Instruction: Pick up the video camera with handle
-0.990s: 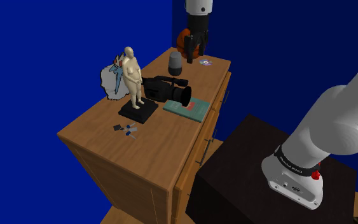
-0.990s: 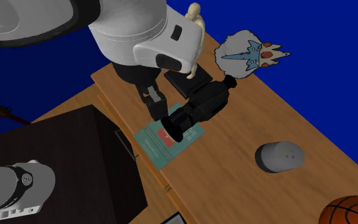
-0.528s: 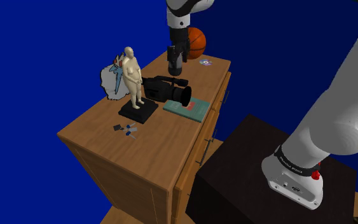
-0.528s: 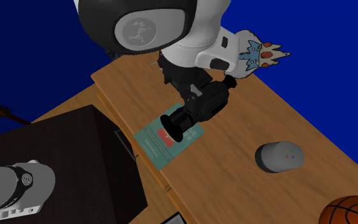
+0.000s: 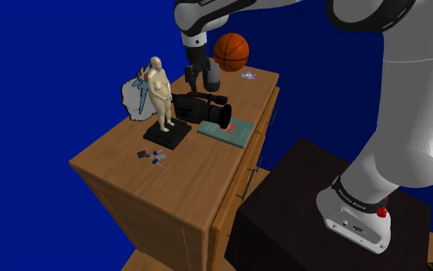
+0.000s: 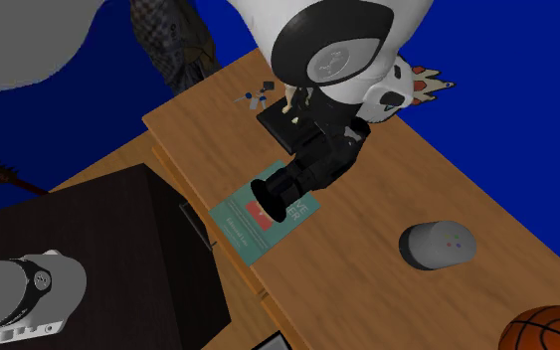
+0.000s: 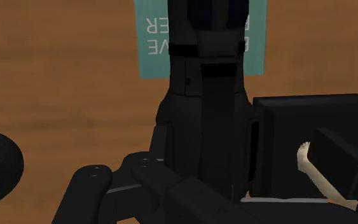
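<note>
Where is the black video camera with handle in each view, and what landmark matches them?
Shoulder view: the black video camera with handle lies on the brown wooden dresser, between a beige figurine and a flat teal book.
Second exterior view: the camera is central, lens end by the book.
Wrist view: the camera is the black body in front of the book.
Shared landmark: the teal book.

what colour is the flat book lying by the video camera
The book is teal with a red patch and white lettering, clearest in the second exterior view.
</note>
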`<state>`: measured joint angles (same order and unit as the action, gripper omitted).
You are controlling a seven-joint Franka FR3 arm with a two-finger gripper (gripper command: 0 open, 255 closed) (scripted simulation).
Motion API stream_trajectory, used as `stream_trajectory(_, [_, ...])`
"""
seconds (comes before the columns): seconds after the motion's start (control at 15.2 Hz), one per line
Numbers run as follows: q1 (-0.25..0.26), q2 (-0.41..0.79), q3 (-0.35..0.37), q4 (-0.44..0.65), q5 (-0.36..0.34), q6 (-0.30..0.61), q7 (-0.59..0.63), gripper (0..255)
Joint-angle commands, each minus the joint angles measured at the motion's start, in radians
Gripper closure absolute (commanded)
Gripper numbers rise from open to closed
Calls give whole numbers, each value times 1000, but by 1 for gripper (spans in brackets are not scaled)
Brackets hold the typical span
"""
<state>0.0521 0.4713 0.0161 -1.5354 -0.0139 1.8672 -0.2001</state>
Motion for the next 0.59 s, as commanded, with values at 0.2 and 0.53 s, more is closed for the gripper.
stream_trajectory(0.2, [2,114,2,94,-5,12,-11,0])
stream_trajectory(0.53, [2,137,2,68,-5,60,-11,0])
